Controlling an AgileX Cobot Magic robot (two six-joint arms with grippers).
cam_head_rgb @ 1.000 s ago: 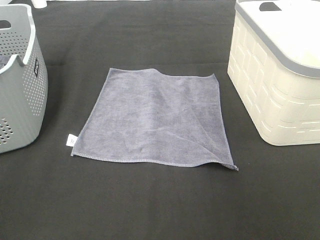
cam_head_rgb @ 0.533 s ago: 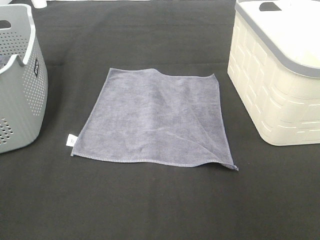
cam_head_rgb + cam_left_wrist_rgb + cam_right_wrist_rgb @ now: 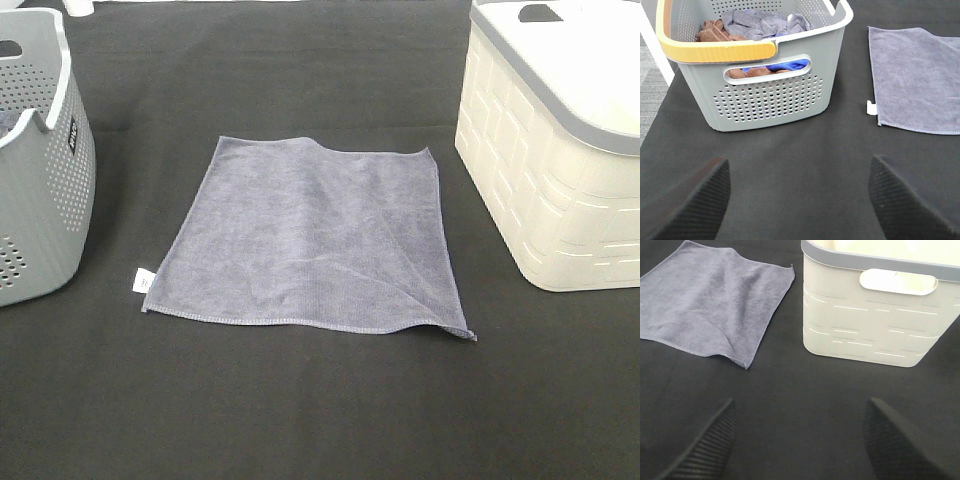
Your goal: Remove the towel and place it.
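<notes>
The grey-lavender towel (image 3: 310, 235) lies spread flat on the black table between the two baskets, with its small white tag (image 3: 142, 281) at the near left corner. It also shows in the left wrist view (image 3: 920, 75) and in the right wrist view (image 3: 710, 300). My left gripper (image 3: 797, 200) is open and empty, well above the table, in front of the grey basket (image 3: 760, 95). My right gripper (image 3: 797, 440) is open and empty, in front of the white basket (image 3: 880, 320). Neither gripper shows in the exterior high view.
The grey perforated basket (image 3: 40, 170) with a yellow handle (image 3: 715, 50) stands at the left and holds brown, blue and grey cloths (image 3: 760, 22). The white basket (image 3: 560, 150) with a grey rim stands at the right. The table's left edge (image 3: 655, 100) is near the grey basket.
</notes>
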